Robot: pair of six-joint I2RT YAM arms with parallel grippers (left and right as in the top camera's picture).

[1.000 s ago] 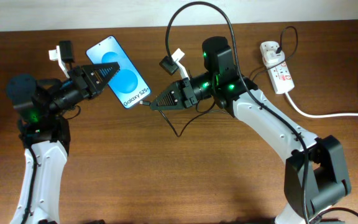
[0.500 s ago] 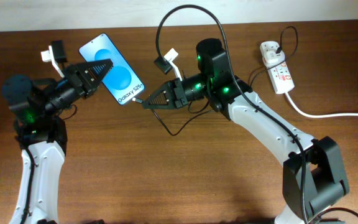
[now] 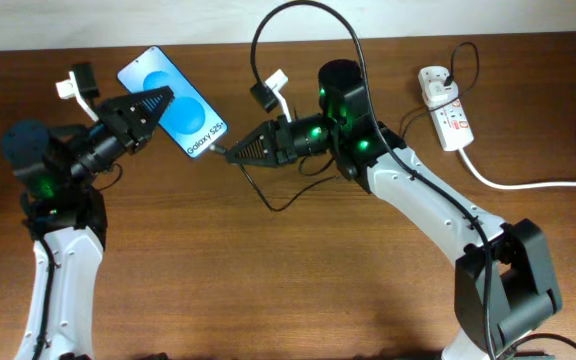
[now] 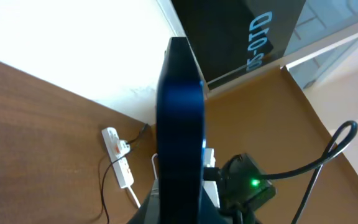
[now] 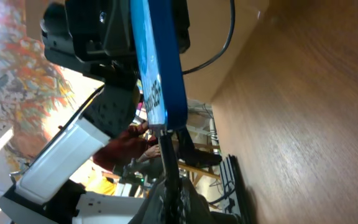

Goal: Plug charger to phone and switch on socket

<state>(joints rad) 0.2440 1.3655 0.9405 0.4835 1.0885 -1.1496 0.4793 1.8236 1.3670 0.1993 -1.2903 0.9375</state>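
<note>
Overhead, left fingers pinch the slim blue-screened phone near the bench's far edge, its port offered to the thin black charger plug that right fingers pinch.

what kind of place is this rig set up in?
Probably an indoor lab or office bench: wooden table, plain white wall behind it, a white socket on the tabletop, a black lettered box nearby.
</note>
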